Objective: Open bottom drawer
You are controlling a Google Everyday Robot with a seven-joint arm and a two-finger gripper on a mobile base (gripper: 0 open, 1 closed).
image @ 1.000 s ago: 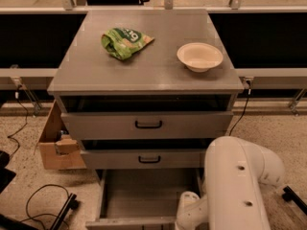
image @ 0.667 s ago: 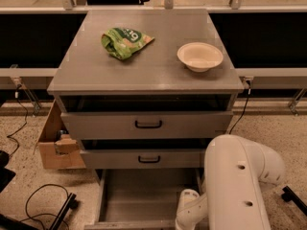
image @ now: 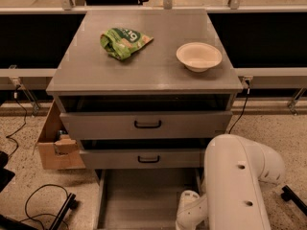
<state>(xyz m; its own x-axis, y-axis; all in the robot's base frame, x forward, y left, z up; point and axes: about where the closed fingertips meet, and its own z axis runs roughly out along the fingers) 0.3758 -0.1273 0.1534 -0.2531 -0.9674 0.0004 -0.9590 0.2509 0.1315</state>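
Partly cropped, bottom drawer (image: 144,195) pulled out, gripper below frame edge, state untellable.

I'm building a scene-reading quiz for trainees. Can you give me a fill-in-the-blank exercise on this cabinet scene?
1. On the cabinet top, the green snack bag lies beside a cream ____.
2. The bottom drawer stands ____, its inside showing.
3. The cardboard box stands on the ____.
4. The white arm leaves the lower edge, so the gripper is out of ____.
Missing words: bowl; open; floor; view.
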